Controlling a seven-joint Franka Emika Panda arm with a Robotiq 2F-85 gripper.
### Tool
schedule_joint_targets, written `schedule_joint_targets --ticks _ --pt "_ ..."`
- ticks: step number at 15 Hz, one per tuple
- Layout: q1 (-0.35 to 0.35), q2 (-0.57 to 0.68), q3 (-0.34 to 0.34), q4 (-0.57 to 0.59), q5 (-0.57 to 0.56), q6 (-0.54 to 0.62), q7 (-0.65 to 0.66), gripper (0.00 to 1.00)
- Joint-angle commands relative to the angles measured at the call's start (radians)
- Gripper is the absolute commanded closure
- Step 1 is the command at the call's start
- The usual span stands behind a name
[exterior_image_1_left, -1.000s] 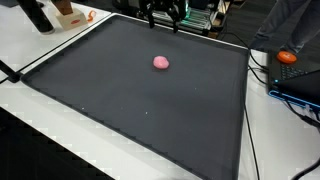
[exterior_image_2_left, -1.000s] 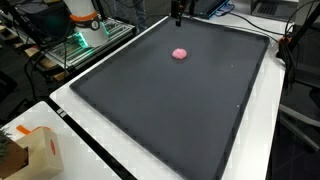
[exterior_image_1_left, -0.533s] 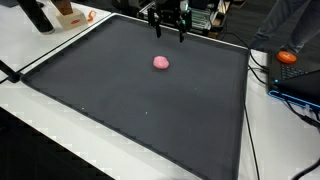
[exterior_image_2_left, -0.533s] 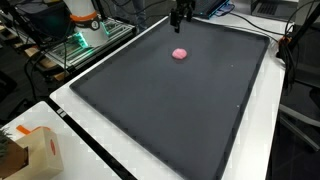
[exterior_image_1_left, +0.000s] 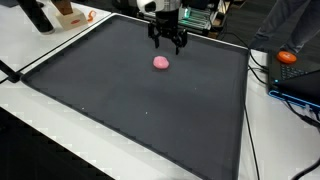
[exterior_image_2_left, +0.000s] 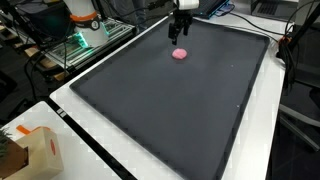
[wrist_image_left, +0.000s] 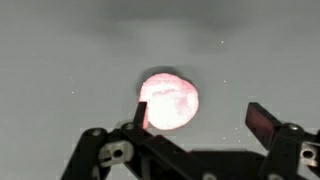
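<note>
**benchwatcher:** Standing right by the rig. The gripper (exterior_image_1_left: 168, 46) is spread wide open and has nothing in it. 1 second ago it was up at the far edge of the black mat (exterior_image_1_left: 130, 105). Since then it has swung inward and dropped, so it now hangs just above and slightly behind the pink ball (exterior_image_1_left: 160, 62), close but not touching.

**tinkerer_2:** Did the ball shift at all?

**benchwatcher:** Nope, same spot, on the far part of the mat and well clear of every edge. So the gap has closed purely from the arm's side. In the wrist view the ball (wrist_image_left: 168, 100) sits off centre, right beside 1 finger (wrist_image_left: 140, 112) and well apart from the other. It looks more ahead of the jaws than between them, so I'd say they aren't squared up on it.

**tinkerer_2:** Any brands or labels you can read?

**benchwatcher:** None. There's a cardboard box (exterior_image_2_left: 35, 150) on the white table (exterior_image_2_left: 258, 140) and an orange thing (exterior_image_1_left: 288, 57) among the cables beside the mat, but any print is too small to tell. The ball and mat are plain.
</note>
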Motion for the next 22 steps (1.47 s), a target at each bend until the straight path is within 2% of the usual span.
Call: schedule_joint_targets --ticks 1,5,9,10,12,13,17,22 --pt "0.029 0.051 -0.034 0.003 -0.094 0.055 0.093 0.0" --pt "0.049 0.098 -0.062 0.024 -0.158 0.064 0.148 0.0" --pt "0.058 0.127 -0.073 0.04 -0.163 0.072 0.157 0.0" --pt "0.057 0.132 -0.071 0.045 -0.153 0.073 0.152 0.03" --pt "0.06 0.139 -0.074 0.051 -0.15 0.074 0.15 0.26" --pt "0.06 0.142 -0.074 0.053 -0.149 0.075 0.149 0.3" --pt "0.063 0.146 -0.08 0.056 -0.152 0.074 0.149 0.63" --pt "0.067 0.145 -0.087 0.059 -0.157 0.072 0.15 0.98"
